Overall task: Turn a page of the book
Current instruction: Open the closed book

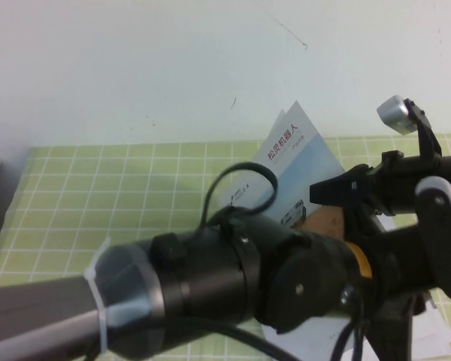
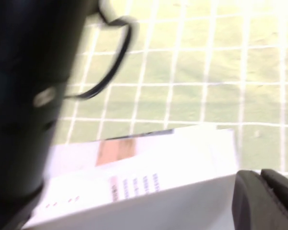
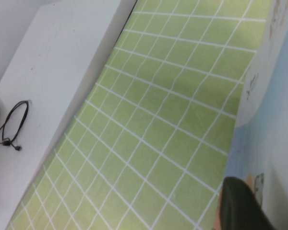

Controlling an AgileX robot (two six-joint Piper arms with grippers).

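A raised camera looks down past the robot's own left arm (image 1: 173,289), which fills the foreground. Beyond it the page (image 1: 297,162), the glossy cover leaf with a pale sky and red title, stands lifted off the book (image 1: 428,331), tilted toward the back wall. The book lies on the mat at the right side, mostly hidden by the arms.

The right gripper (image 1: 338,192) reaches in from the right and meets the raised leaf at its right edge; it seems to be pinching the leaf, though whether its fingers are pressed together or spread cannot be told. The left gripper (image 2: 266,201) hangs just beside the book's white inner sheets (only a dark fingertip shows), and it is closed.

To turn the leaf well, the holding arm should probably sweep it over in a smooth arc about the spine, keeping it unbent, and let go only once it lies past upright.

The surface is a green mat (image 1: 120,195) with a white grid, against a plain white wall (image 1: 135,68). A white ledge (image 3: 53,72) borders the mat, with a small black cable loop (image 3: 12,127) lying on it.
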